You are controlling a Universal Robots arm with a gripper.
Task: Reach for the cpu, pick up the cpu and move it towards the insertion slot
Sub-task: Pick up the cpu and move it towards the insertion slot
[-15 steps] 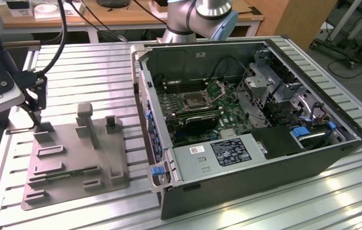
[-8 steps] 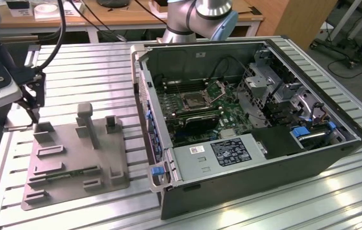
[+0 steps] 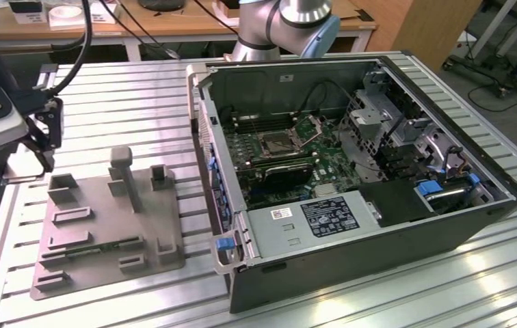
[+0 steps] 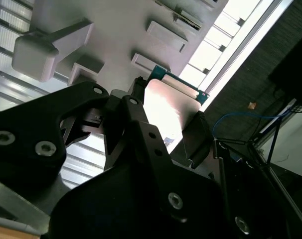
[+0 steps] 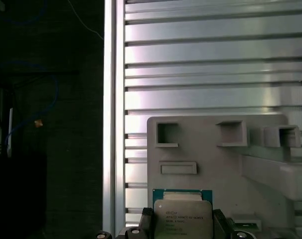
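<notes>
My gripper (image 3: 26,171) hangs over the table at the exterior view's left, just beyond the far left corner of the grey fixture plate (image 3: 103,225). It is shut on the cpu (image 5: 182,214), a flat square chip with a silvery top and a green edge. Both wrist views show the chip clamped between the two black fingers (image 4: 136,99), held above the plate (image 5: 211,159). The insertion slot (image 3: 277,142) is a square metal-framed socket on the board inside the open computer case, with its hinged frame (image 3: 314,126) raised. The slot lies well to the exterior view's right of my gripper.
The fixture plate carries upright blocks (image 3: 122,171) and rectangular recesses. The open computer case (image 3: 350,225) has a tall wall (image 3: 206,157) between the plate and the board. The ribbed metal table's edge (image 5: 111,124) runs close beside my gripper.
</notes>
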